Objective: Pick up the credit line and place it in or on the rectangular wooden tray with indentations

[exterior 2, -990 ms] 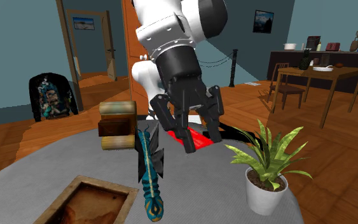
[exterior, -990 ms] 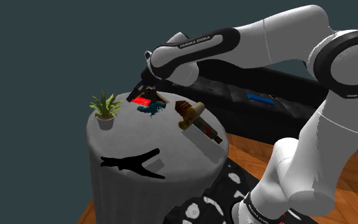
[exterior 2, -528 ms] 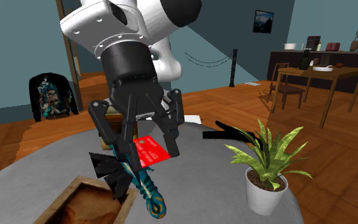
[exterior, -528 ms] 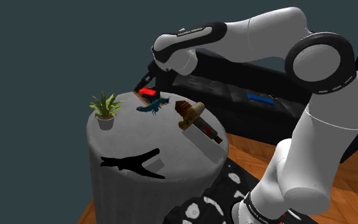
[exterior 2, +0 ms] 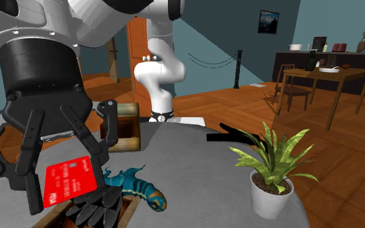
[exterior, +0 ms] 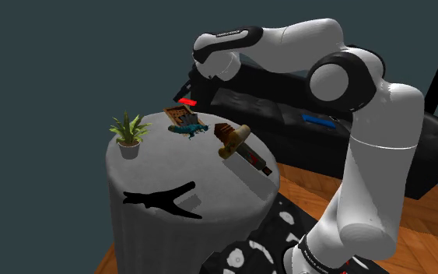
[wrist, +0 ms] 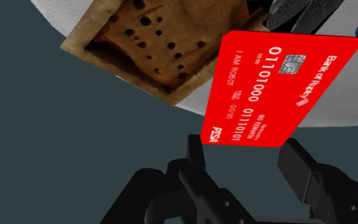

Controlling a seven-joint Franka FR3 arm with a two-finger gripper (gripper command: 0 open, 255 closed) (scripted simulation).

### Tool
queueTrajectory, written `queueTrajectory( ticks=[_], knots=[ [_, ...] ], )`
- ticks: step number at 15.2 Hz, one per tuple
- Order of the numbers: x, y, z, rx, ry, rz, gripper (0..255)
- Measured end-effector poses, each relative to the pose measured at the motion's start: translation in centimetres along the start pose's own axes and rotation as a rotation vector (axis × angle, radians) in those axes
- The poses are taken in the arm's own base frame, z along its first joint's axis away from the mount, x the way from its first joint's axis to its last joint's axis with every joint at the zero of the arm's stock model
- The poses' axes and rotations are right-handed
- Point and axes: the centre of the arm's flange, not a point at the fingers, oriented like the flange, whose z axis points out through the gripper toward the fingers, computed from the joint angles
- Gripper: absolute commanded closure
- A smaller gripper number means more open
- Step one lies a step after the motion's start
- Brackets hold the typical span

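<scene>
A red credit card [wrist: 276, 89] with white print is clasped by its lower edge between my black fingers. My gripper [exterior: 187, 92] is shut on the card [exterior: 186, 101] and holds it in the air above the far edge of the round grey table [exterior: 170, 167]. The wooden tray with dark indentations [wrist: 152, 44] lies just below and beside the card, near the table's rim [exterior: 176, 116]. In the second exterior view the gripper [exterior 2: 64, 170] looms at the left with the card [exterior 2: 70, 182] over the tray's corner [exterior 2: 132, 206].
A teal lizard-like toy [exterior: 190, 128] lies against the tray. A potted plant [exterior: 128, 134] stands at the shoulder view's left. A wooden object [exterior: 233, 138] and a dark bottle [exterior: 254, 161] sit toward the right. A flat black shape [exterior: 161, 198] lies near the front.
The gripper has risen with the card and swung from beside the toy to over the tray at the table's far edge; the upper arm has stretched out.
</scene>
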Motion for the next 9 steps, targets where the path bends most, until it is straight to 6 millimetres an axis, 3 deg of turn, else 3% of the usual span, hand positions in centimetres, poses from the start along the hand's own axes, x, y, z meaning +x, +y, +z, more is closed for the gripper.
queueTrajectory(
  ticks=[3,9],
  knots=[
    [-0.3,2.3,0.4,0.000,-0.001,0.000,255],
    [-1.9,2.6,2.8,0.001,0.000,-0.001,255]
  ],
)
